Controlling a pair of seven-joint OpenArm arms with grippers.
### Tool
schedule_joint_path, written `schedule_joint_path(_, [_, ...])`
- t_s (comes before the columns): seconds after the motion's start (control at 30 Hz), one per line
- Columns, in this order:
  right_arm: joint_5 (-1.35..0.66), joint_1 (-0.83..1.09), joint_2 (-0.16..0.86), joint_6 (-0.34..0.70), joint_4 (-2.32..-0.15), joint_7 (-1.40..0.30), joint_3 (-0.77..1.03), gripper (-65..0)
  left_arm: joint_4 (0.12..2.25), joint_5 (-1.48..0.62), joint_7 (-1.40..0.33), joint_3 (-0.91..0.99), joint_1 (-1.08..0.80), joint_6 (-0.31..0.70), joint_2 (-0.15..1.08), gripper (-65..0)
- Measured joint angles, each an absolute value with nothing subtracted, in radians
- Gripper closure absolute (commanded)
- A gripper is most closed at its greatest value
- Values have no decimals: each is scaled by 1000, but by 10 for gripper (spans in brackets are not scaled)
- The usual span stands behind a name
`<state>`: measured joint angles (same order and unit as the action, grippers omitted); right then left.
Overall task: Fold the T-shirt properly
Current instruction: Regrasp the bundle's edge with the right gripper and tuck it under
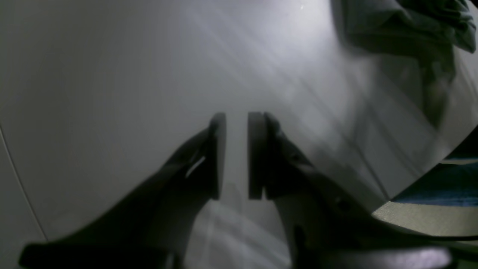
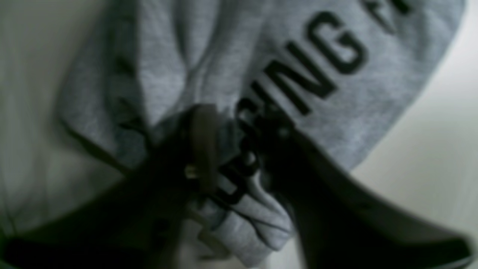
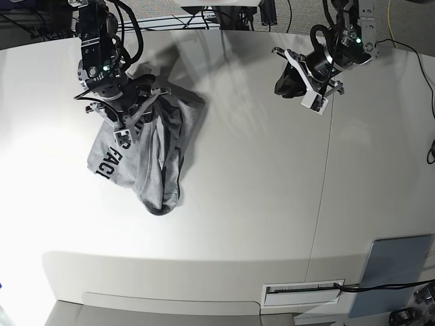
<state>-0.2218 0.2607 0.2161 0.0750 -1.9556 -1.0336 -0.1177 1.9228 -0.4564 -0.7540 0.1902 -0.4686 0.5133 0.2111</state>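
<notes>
The heather-grey T-shirt (image 3: pixel 163 156) lies crumpled on the white table's left half, with black block lettering showing on its left fold. My right gripper (image 3: pixel 132 122) is above the upper part of the heap. In the blurred right wrist view its fingers (image 2: pixel 203 142) are closing over lettered T-shirt (image 2: pixel 336 93) fabric, but the right gripper (image 2: pixel 237 119) is not yet shut. My left gripper (image 3: pixel 282 87) hovers over bare table at the back right, far from the shirt. The left gripper (image 1: pixel 236 117) shows a narrow gap with nothing in it. A corner of the T-shirt (image 1: pixel 392 22) shows far off.
A grey-blue flat panel (image 3: pixel 391 272) lies at the table's front right corner. A white slotted strip (image 3: pixel 302 291) sits at the front edge. A seam (image 3: pixel 323 190) runs front to back through the table's right half. Cables hang behind the back edge (image 3: pixel 224 20).
</notes>
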Motion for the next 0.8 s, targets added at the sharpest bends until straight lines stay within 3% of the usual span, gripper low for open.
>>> schedule_joint_path(0.07, [-221, 261, 216, 75, -1956, -998, -118, 0, 1923, -456, -754, 190, -468, 513, 211, -92])
schedule_joint_path(0.23, [-227, 249, 202, 75, -1975, -905, -119, 0, 1923, -456, -754, 190, -468, 513, 212, -92])
schedule_joint_path(0.63, [-194, 114, 201, 102, -1991, -952, -218, 0, 1923, -456, -754, 191, -468, 513, 212, -92])
schedule_joint_path(0.67, [-157, 119, 202, 101, -1991, -985, -226, -7, 1923, -456, -754, 191, -468, 513, 212, -92])
schedule_joint_path(0.8, [-99, 131, 202, 102, -1993, -1029, -228, -201, 1923, -456, -754, 190, -468, 514, 211, -92])
